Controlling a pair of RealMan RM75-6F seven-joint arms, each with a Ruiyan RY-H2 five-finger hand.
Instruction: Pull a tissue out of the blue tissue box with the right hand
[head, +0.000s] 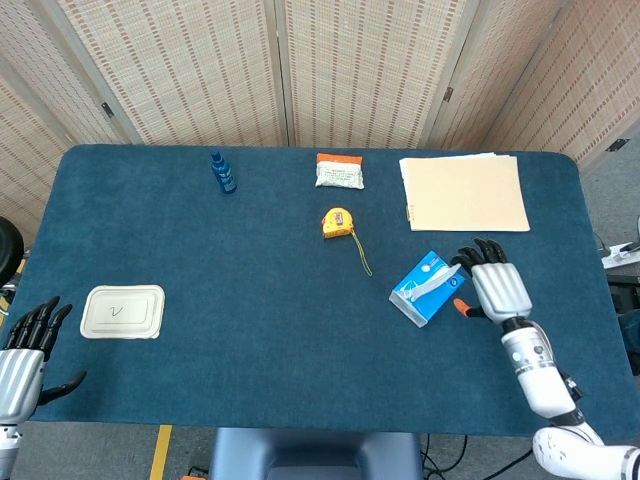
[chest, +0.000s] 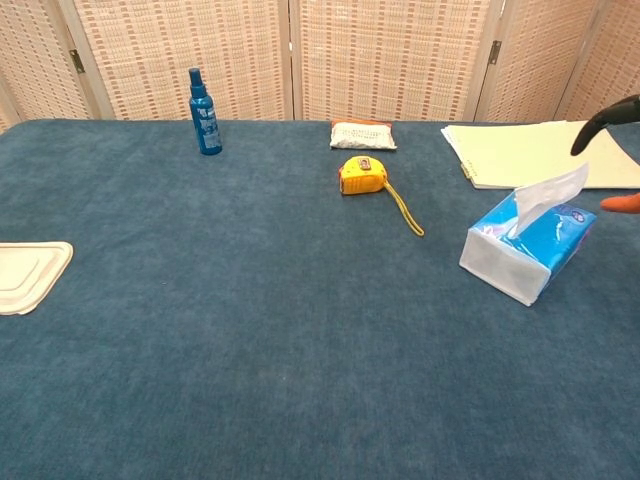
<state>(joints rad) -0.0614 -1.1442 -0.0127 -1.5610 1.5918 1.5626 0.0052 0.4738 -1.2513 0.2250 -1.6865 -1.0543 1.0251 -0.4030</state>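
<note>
The blue tissue box (head: 426, 288) (chest: 528, 249) lies at the right of the table, a white tissue (head: 447, 271) (chest: 545, 194) sticking up from its slot. My right hand (head: 492, 282) hovers just right of the box with fingers spread, black fingertips near the tissue and nothing held. In the chest view only a dark fingertip (chest: 608, 120) and the orange thumb tip (chest: 625, 203) enter at the right edge. My left hand (head: 24, 357) rests open at the table's near left corner, fingers apart.
A yellow tape measure (head: 338, 222) (chest: 363, 174) with its cord lies mid-table. Behind it are a white packet (head: 339, 172), a blue spray bottle (head: 222, 171) (chest: 205, 111) and a cream folder (head: 463, 192). A white lidded tray (head: 122, 311) sits near left.
</note>
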